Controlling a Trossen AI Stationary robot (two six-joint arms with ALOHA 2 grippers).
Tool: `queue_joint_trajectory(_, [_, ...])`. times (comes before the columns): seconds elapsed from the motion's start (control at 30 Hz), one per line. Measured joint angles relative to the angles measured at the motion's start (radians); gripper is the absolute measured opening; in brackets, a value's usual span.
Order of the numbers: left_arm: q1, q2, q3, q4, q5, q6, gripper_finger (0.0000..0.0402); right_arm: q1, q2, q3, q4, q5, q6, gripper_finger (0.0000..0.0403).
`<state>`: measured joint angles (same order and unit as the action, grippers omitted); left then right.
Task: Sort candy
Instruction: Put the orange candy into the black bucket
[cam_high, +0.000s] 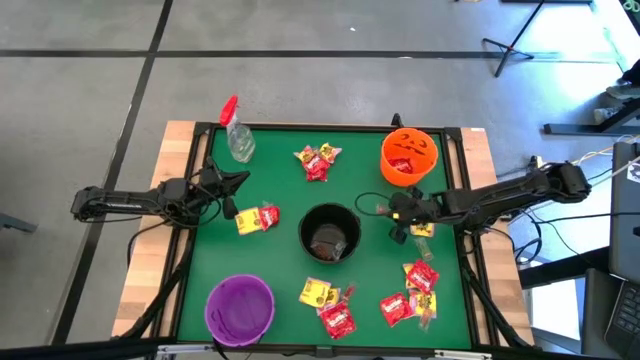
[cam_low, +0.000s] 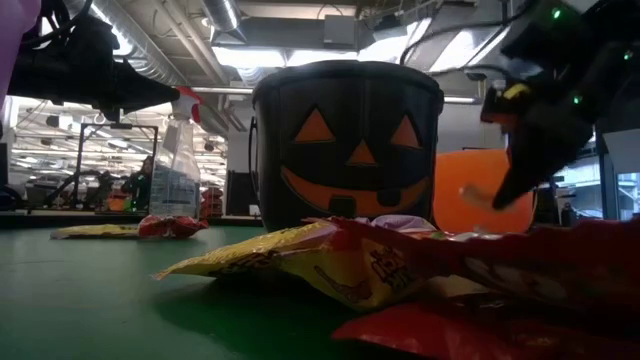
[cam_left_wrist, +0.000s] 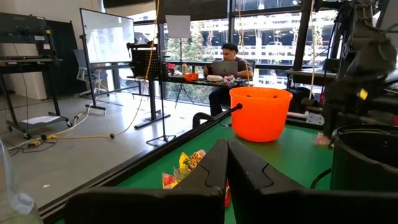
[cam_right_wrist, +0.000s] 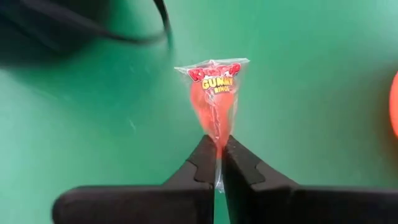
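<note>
Now | right gripper (cam_right_wrist: 219, 149) pinched on a gummy packet (cam_right_wrist: 213, 93) — it hangs lengthwise from the tips | orange bowl (cam_high: 409, 154) lies to the right gripper's right (the black bucket (cam_high: 330, 233) is ahead); left gripper (cam_left_wrist: 227, 155) closed, empty

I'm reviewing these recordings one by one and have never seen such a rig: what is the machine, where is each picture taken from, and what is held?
Two dark robot arms work at a green table. One picture looks straight down, one level across the tabletop, and one comes from each wrist. On the table lie red and yellow candy packets, a black bowl, an orange bowl, a purple bowl and a spray bottle. The right gripper pinches a clear gummy packet. The left gripper is shut, empty.
</note>
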<state>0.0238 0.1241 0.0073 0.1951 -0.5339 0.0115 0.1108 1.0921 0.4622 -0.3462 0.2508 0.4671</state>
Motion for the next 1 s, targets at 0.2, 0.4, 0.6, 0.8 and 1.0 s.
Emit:
queue_joint_trajectory(0.2, [0.000, 0.000, 0.000, 0.000, 0.000, 0.000, 0.0002, 0.000, -0.151, 0.000, 0.008, 0.021, 0.005, 0.0015])
queue_joint_trajectory(0.4, [0.000, 0.000, 0.000, 0.000, 0.000, 0.000, 0.0002, 0.000, -0.253, 0.001, 0.068, 0.045, 0.005, 0.0016])
queue_joint_trajectory(0.6, [0.000, 0.000, 0.000, 0.000, 0.000, 0.000, 0.0002, 0.000, -0.257, 0.002, 0.198, 0.006, -0.074, 0.0016])
queue_joint_trajectory(0.8, [0.000, 0.000, 0.000, 0.000, 0.000, 0.000, 0.0002, 0.001, -0.250, 0.002, 0.371, -0.095, -0.139, 0.0017])
queue_joint_trajectory(1.0, [0.000, 0.000, 0.000, 0.000, 0.000, 0.000, 0.0002, 0.001, -0.250, 0.003, 0.468, -0.106, -0.160, 0.0017])
